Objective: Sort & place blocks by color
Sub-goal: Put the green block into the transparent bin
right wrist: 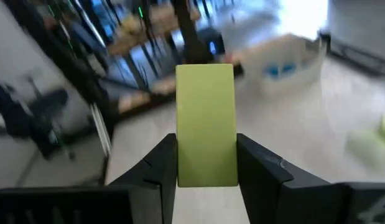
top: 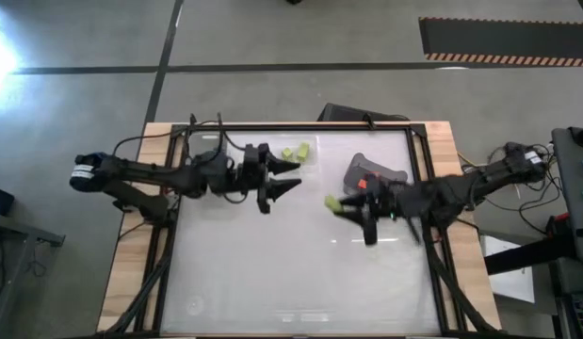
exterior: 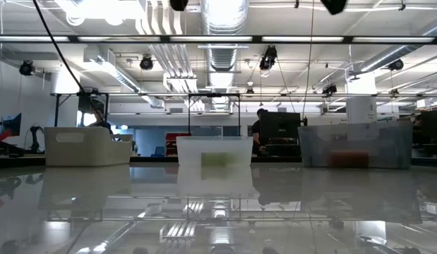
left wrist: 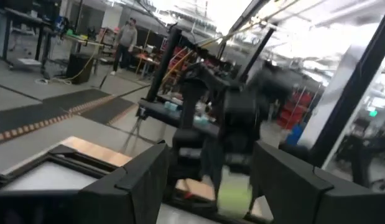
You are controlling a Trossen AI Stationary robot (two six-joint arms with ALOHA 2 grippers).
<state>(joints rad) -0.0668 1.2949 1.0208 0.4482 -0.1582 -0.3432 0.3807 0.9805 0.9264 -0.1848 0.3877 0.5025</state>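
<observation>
The right gripper (top: 340, 206) is clenched on a yellow-green block (right wrist: 205, 124): in the right wrist view the flat rectangular block stands upright between the two dark fingers (right wrist: 156, 167), pinched at its lower half with its upper half rising clear above them. From above, that same block shows as a small yellow-green spot at the tip of the right arm, held over the table (top: 272, 273) a little right of the middle and nearer the far edge than the near one. The left gripper (top: 283, 177) hovers left of the middle, its jaws spread wide and holding nothing; the left wrist view looks between its open fingers (left wrist: 135, 180) toward the right arm, where the held block appears as a blurred green patch. Just beyond the left gripper's tips, near the table's far edge, lie the other yellow-green blocks (top: 296, 152), a small cluster inside what seems to be a clear bin, though its walls are hard to make out from above. A grey bin (top: 371, 172) sits toward the far right part of the table, just beside the right gripper, with a red-orange block (top: 363, 183) in it. In the low view three bins stand in a row along the far edge: a pale bin (exterior: 87, 146) at one side, a clear bin (exterior: 215, 151) with green inside in the middle, and a translucent bin (exterior: 356, 146) with red inside at the other side.
</observation>
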